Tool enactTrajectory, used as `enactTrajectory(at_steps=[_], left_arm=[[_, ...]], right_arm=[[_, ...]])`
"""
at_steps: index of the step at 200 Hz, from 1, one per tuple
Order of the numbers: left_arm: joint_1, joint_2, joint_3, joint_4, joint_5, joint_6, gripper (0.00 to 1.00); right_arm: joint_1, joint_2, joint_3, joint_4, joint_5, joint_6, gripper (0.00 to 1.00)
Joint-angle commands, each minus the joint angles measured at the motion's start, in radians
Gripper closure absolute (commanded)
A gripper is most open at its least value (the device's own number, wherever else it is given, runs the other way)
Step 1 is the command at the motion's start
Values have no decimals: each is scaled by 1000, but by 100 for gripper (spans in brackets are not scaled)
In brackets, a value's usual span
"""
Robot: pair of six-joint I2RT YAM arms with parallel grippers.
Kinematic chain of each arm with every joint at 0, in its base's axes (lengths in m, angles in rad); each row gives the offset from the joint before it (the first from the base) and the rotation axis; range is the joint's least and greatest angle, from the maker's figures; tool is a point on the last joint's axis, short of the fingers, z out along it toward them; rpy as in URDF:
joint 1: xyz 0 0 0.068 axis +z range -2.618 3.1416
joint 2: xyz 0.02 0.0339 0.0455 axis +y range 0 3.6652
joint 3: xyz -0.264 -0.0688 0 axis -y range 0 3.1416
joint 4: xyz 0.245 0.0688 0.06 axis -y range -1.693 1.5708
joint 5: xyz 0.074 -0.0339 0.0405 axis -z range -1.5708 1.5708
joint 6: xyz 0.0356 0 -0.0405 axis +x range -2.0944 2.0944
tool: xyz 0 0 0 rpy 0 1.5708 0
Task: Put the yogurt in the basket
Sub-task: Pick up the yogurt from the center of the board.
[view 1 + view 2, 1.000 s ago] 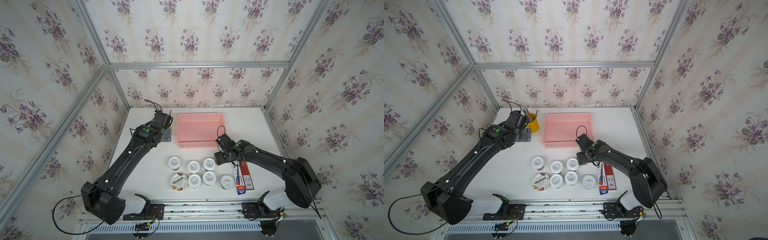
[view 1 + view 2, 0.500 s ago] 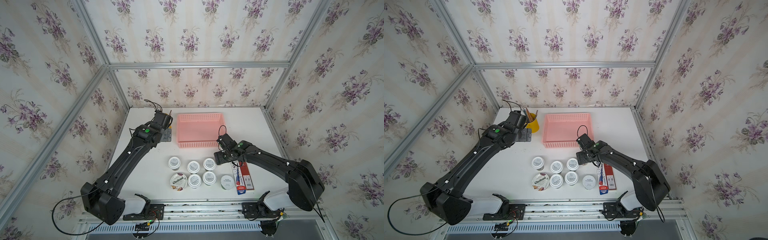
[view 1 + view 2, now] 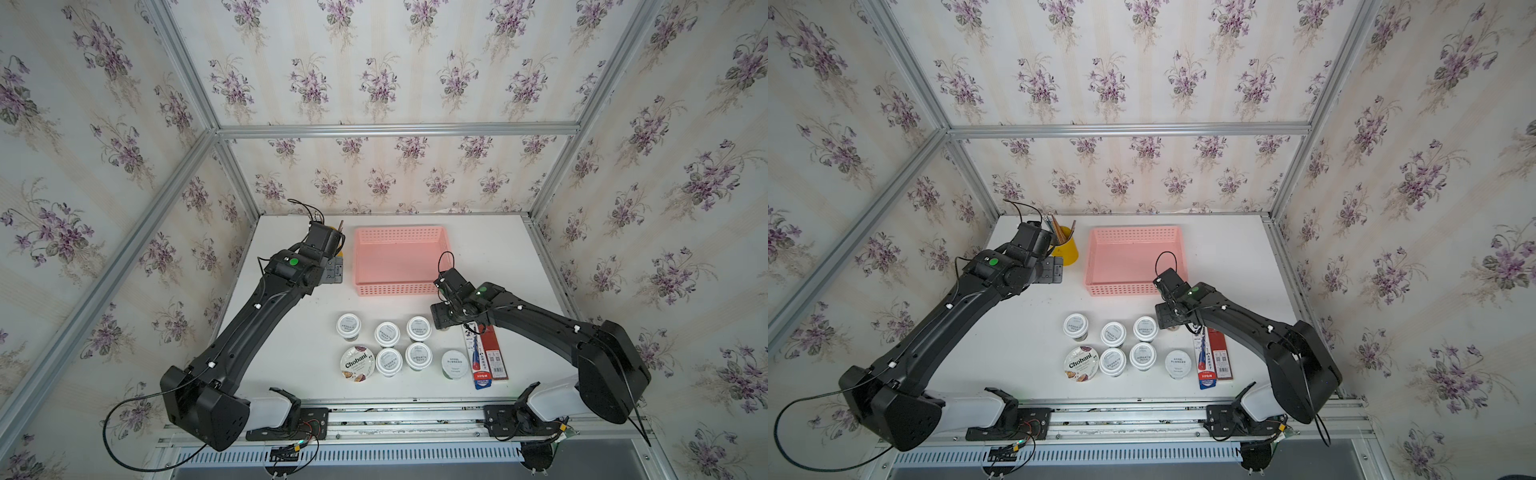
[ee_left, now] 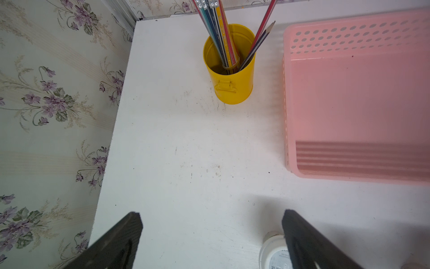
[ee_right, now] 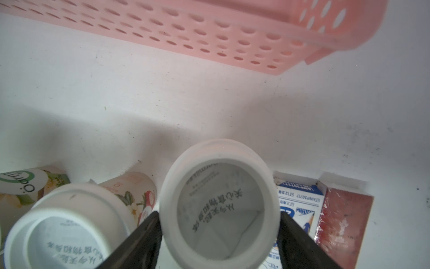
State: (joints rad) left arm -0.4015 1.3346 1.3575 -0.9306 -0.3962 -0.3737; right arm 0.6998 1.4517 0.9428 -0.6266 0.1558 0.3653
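Several yogurt cups stand in two rows near the table's front, among them a white-lidded one [image 3: 387,333], the wide Chobani cup [image 3: 356,362] and a pale-green-lidded cup [image 3: 454,362]. My right gripper [image 3: 442,320] is low at the right end of the back row, shut on another white-lidded yogurt cup [image 5: 220,207]; both fingers press its rim. In both top views that cup is hidden under the gripper. The pink basket [image 3: 399,289] sits just behind with nothing in it. My left gripper [image 4: 211,223] hangs open to the left of the basket, with nothing between its fingers.
A yellow pencil cup [image 3: 1066,249] stands at the back left, beside the basket [image 4: 349,177]. A blue packet [image 3: 478,357] and a red packet [image 3: 494,353] lie flat right of the cups, under my right forearm. Another yogurt cup [image 5: 69,223] stands close beside the held one.
The right gripper's jaws have drawn in onto the cup's rim. The arm itself has barely shifted, and the left arm has stayed where it was.
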Motion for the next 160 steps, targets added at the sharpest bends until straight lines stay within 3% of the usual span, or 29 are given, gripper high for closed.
enactTrajectory(at_steps=[1, 81, 160], left_arm=[[0, -5, 8, -11, 5, 2, 1], [0, -9, 6, -11, 6, 2, 1], [1, -15, 3, -11, 5, 3, 1]], right_arm=[[1, -10, -4, -8, 33, 10, 21], [1, -30, 2, 14, -12, 15, 7], [1, 10, -9, 45, -15, 15, 14]])
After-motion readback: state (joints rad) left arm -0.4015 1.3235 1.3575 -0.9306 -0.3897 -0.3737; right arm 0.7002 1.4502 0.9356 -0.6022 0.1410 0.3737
